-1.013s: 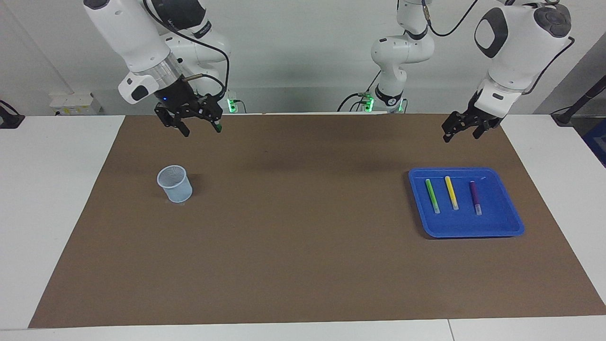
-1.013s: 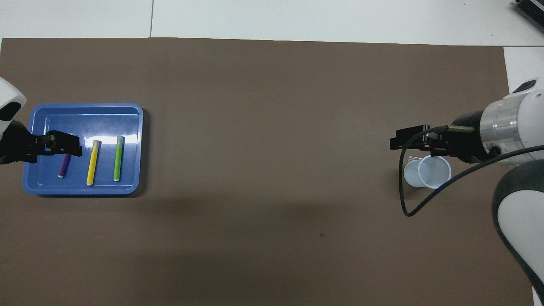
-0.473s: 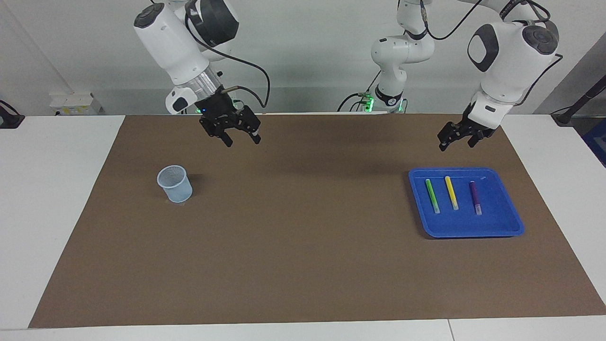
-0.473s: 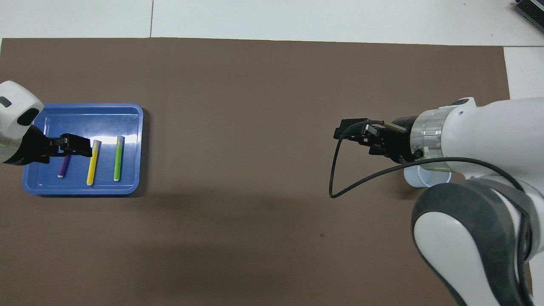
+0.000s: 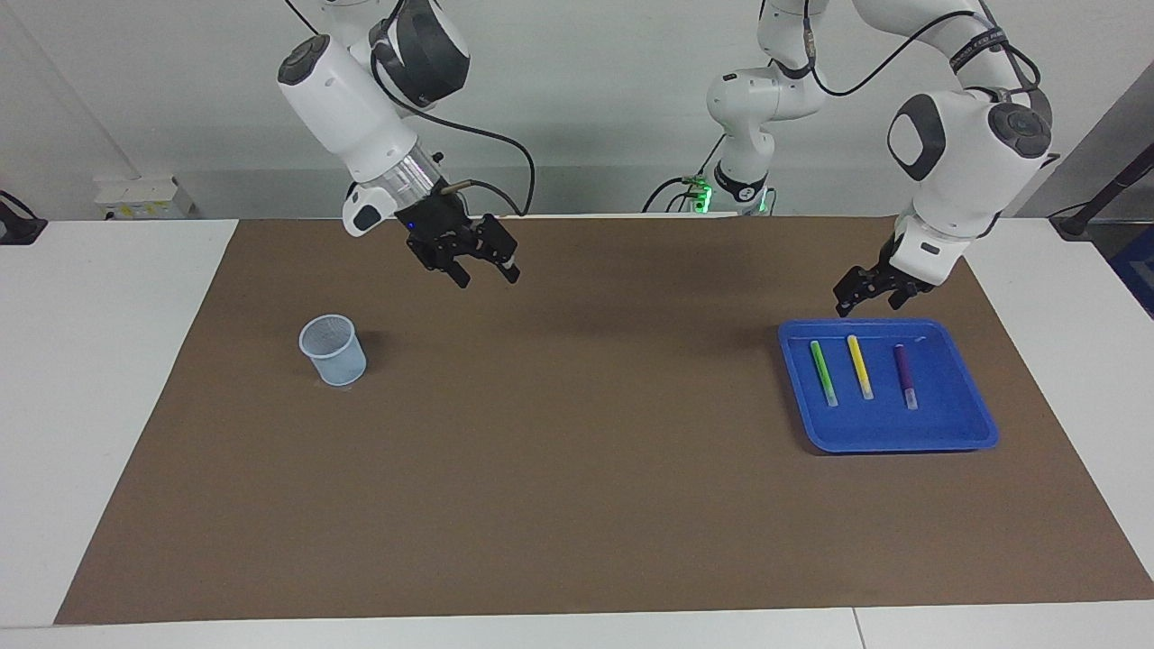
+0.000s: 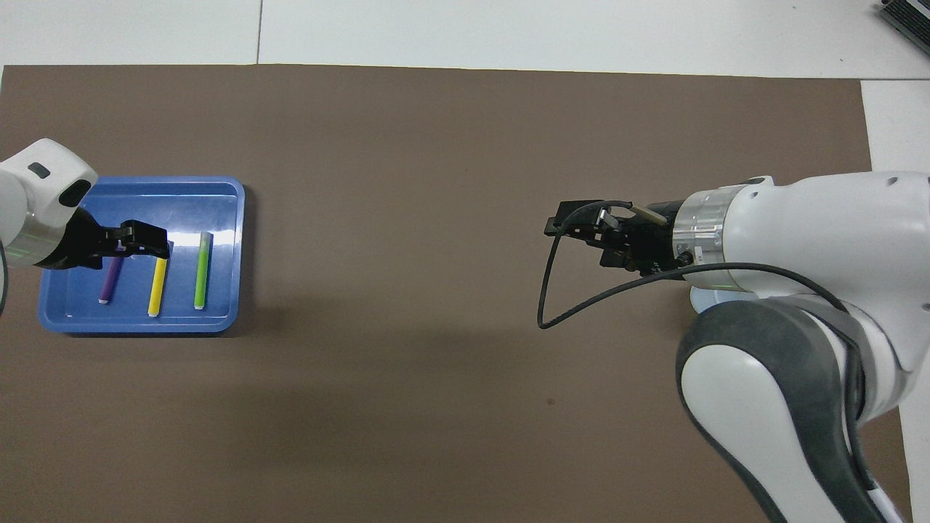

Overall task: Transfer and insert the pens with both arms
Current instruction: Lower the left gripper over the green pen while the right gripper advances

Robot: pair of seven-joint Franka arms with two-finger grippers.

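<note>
From the facing view, a white tabletop (image 5: 117, 379) carries a broad brown mat (image 5: 577, 433) under a plain pale wall (image 5: 586, 99). The blue tray (image 5: 956, 431) lies on the mat toward the left arm's end, and in it the green pen (image 5: 823, 372), yellow pen (image 5: 859, 366) and purple pen (image 5: 905, 376) lie side by side, apart from one another. The left pincer (image 5: 867, 299) hangs in the air over the tray, fingers spread and empty, touching nothing. Well apart from the tray, toward the right arm's end, a pale mesh cup (image 5: 333, 350) stands upright. The right pincer (image 5: 487, 270) hovers over bare mat between cup and tray (closer to the cup), also spread wide and holding nothing.

From overhead, the left pincer (image 6: 145, 243) covers the upper ends of the purple pen (image 6: 110, 282) and yellow pen (image 6: 156, 288) in the tray (image 6: 145, 323); the green pen (image 6: 201, 270) lies clear. The right arm's bulk hides nearly all of the cup.
</note>
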